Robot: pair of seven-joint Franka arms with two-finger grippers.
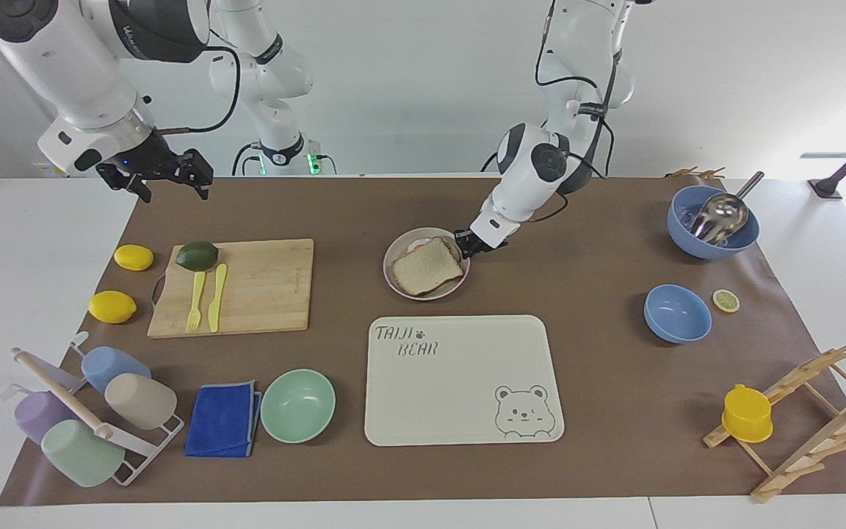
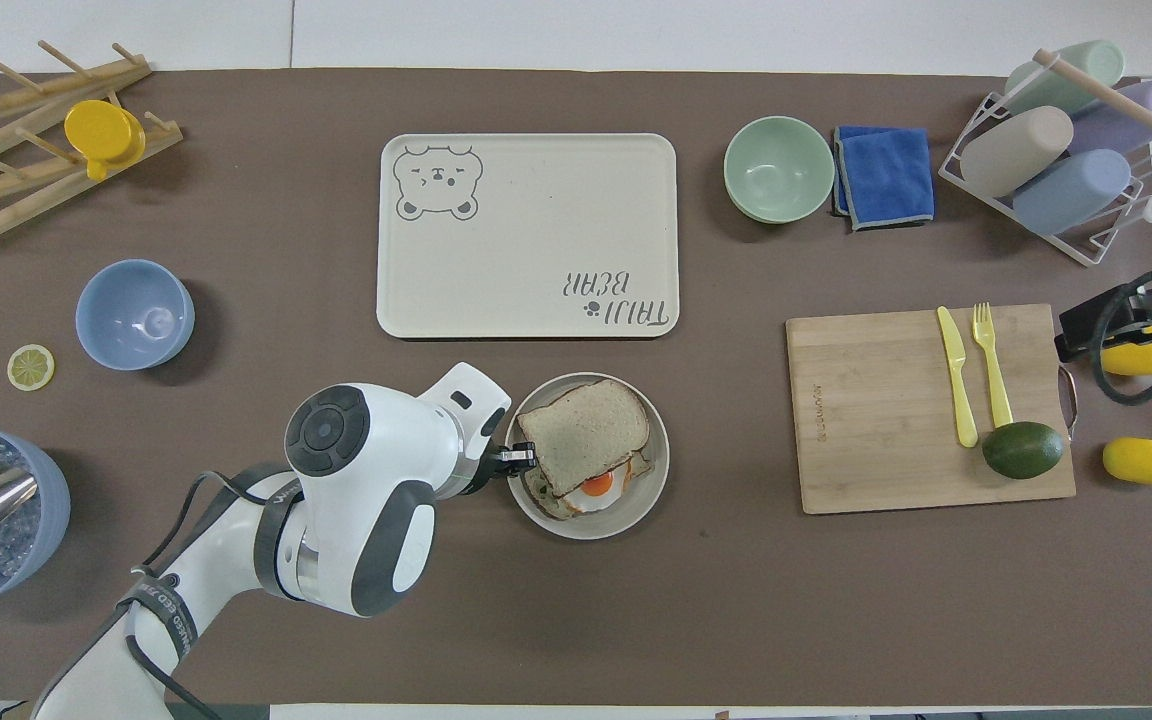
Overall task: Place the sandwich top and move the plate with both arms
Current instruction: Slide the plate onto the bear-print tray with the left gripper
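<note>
Bread, the sandwich top (image 1: 427, 265), is lying askew over the egg slice (image 2: 591, 488) on the plate (image 1: 401, 247), which is sitting between the robots and the bear tray (image 1: 463, 380). Left gripper (image 1: 467, 243) is pressing in at the plate's rim on the left arm's side, fingers pinched close around the rim by the bread's corner. Right gripper (image 1: 167, 173) is hanging over the table's edge near the cutting board (image 1: 261, 286), waiting, fingers spread apart and holding nothing.
</note>
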